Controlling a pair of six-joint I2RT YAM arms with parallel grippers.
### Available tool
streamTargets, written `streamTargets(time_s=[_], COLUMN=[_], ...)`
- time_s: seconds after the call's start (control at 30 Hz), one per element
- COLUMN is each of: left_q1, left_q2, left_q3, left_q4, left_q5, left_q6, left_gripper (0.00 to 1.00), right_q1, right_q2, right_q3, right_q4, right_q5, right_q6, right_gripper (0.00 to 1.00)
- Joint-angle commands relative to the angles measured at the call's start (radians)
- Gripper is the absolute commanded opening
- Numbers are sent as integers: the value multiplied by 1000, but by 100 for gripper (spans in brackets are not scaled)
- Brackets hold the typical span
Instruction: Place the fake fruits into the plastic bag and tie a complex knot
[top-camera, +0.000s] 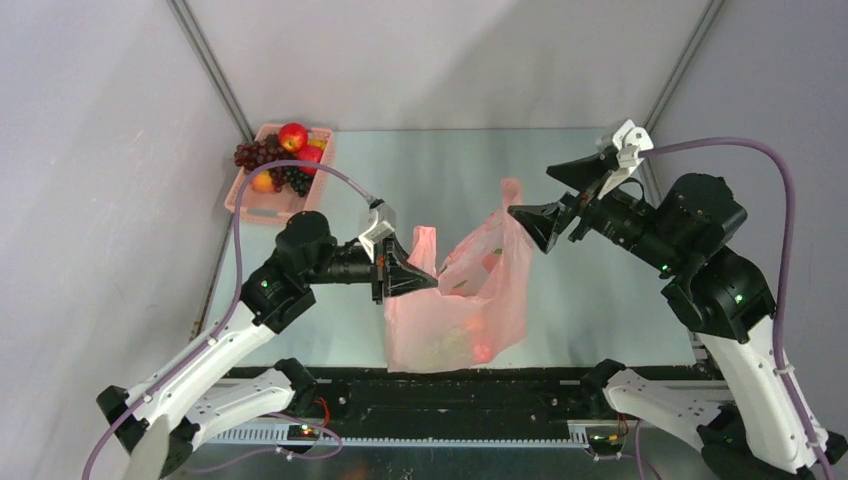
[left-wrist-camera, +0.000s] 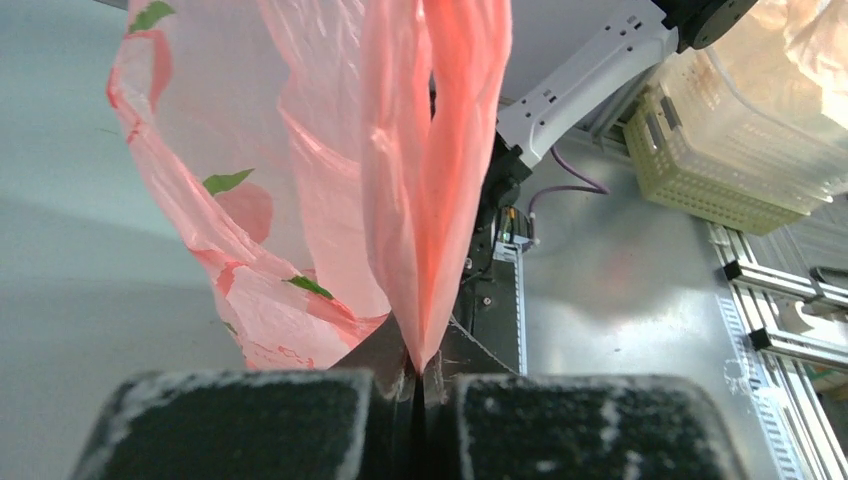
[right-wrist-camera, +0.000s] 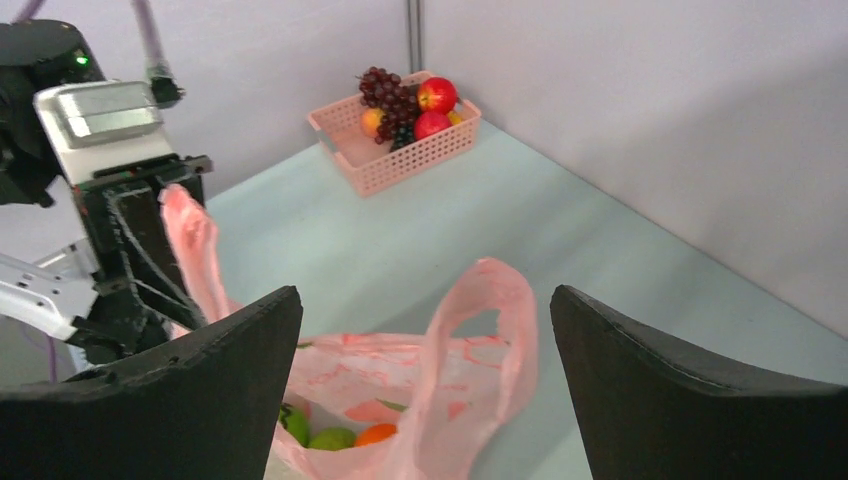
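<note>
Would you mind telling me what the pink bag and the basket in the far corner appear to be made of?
The bag looks like thin, glossy plastic film: it is translucent and crinkled, with fruit showing through. The basket appears to be rigid, fairly matte pink plastic, judging by its moulded lattice walls.

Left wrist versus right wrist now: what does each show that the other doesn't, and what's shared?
Left wrist only: a pale lattice crate and aluminium rails. Right wrist only: the right gripper open, the free handle loop ahead of it, green and orange fruits inside the plastic bag, the pink basket of fruit in the far corner. Both: that bag, with the left gripper shut on one handle.
</note>
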Motion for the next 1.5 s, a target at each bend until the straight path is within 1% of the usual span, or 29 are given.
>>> streamTargets(time_s=[0.0, 0.03, 0.07, 0.1, 0.2, 0.33, 0.4, 0.67, 0.9, 0.93, 1.0, 1.03, 1.07, 1.1, 1.13, 1.17, 1.2, 1.23, 1.27, 1.3, 1.33, 1.37, 1.4, 1.43, 1.47], left_q1=[13, 14, 18, 19, 24, 25, 27, 28, 27, 26, 26, 26, 27, 27, 26, 26, 26, 26, 27, 27, 27, 27, 27, 27, 28], left_q2=[-15, -16, -17, -18, -20, -22, -21, -19, -22, -23, -25, -27, -27, -27, -26, -26, -26, -27, -27, -28, -30, -32, -33, -36, -36], left_q3=[24, 22, 22, 21, 18, 14, 11, 9, 9, 8, 7, 7, 7, 7, 7, 6, 6, 7, 6, 7, 7, 10, 12, 20, 26], left_q4=[-16, -21, -24, -30, -35, -36, -35, -35, -45, -46, -46, -46, -45, -44, -47, -48, -48, -50, -51, -53, -54, -61, -65, -74, -77], left_q5=[86, 89, 92, 93, 108, 117, 120, 135, 146, 146, 147, 147, 149, 150, 151, 151, 150, 150, 148, 144, 143, 138, 135, 123, 116], left_q6=[47, 50, 57, 60, 68, 70, 70, 71, 76, 77, 77, 77, 77, 78, 79, 80, 81, 82, 82, 83, 87, 89, 95, 98, 101], left_gripper=[0, 0, 0, 0, 0, 0, 0, 0, 0, 0, 0, 0, 0, 0, 0, 0, 0, 0, 0, 0, 0, 0, 0, 0, 3], right_q1=[-135, -183, -206, -244, -296, -314, -314, -318, -347, -350, -355, -355, -356, -356, -356, -358, -359, -360, -359, -358, -359, -359, -358, -358, -353], right_q2=[9, 12, 12, 13, 11, 15, 23, 63, 68, 70, 80, 86, 89, 97, 100, 106, 108, 112, 115, 118, 117, 116, 114, 107, 102], right_q3=[16, 11, -5, -14, -71, -119, -131, -179, -226, -227, -229, -229, -229, -230, -229, -229, -230, -229, -230, -229, -230, -230, -229, -230, -229], right_q4=[-31, -32, -29, -21, 8, 63, 82, 115, 163, 168, 173, 175, 177, 185, 189, 191, 192, 197, 201, 206, 208, 212, 212, 212, 210], right_q5=[-223, -306, -344, -414, -499, -591, -616, -618, -626, -636, -657, -665, -683, -689, -703, -728, -740, -763, -771, -784, -789, -797, -801, -807, -808], right_q6=[-81, -86, -88, -90, -103, -128, -128, -160, -152, -147, -138, -133, -117, -105, -78, -69, -50, -31, -21, -4, 4, 18, 24, 28, 29], right_gripper=[99, 99, 99, 99, 99, 99, 99, 99, 97, 97, 92, 88, 85, 80, 77, 71, 67, 58, 51, 37, 30, 18, 12, 3, 0])
